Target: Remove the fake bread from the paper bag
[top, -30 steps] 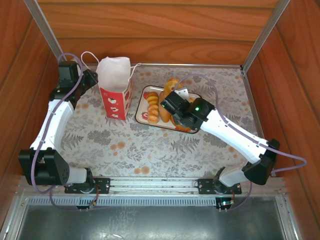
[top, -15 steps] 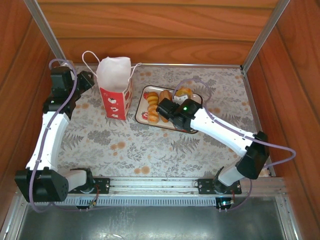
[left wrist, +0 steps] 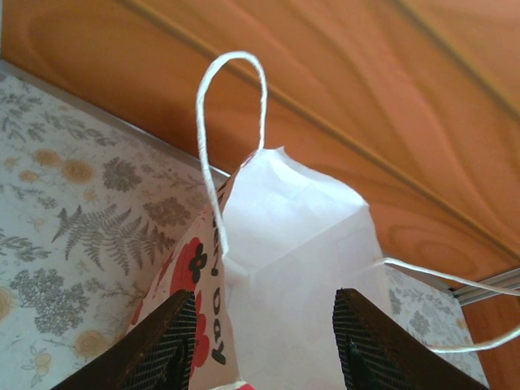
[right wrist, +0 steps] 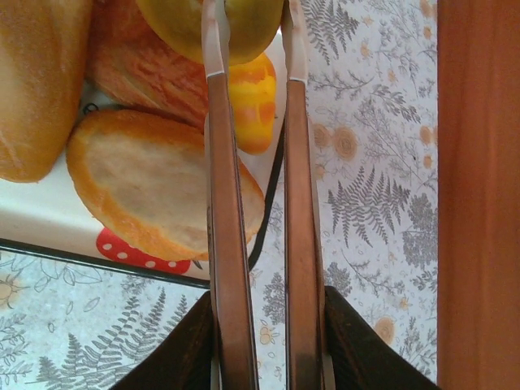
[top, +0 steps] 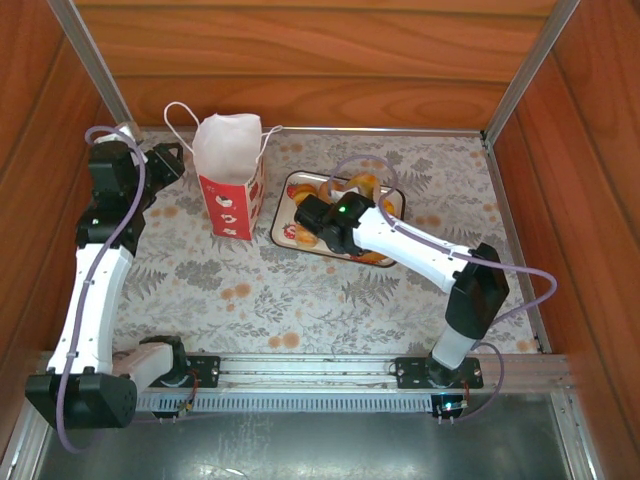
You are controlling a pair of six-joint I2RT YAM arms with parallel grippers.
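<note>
Lowered over tray [right wrist: 36,207], right tool [right wrist: 249,12] nearly closed, empty; left tool [left wrist: 260,321] parted, facing paper bag [top: 232,180].

A lab test booth: wood-panel walls [top: 300,60], aluminium corner posts [top: 530,70], a metal mounting rail [top: 310,371] edging a floral-clothed table [top: 300,300].

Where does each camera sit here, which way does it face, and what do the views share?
Top external: above and behind the bases, looking down on the table; left arm and right arm show in full.
Left wrist: beside the paper bag, facing its white top and the wooden wall behind; the left gripper, open, frames the bottom edge.
Right wrist: above the tray, looking down along the right gripper at the fake bread.
Shared: top and left wrist both see the bag; top and right wrist both see tray and bread.
</note>
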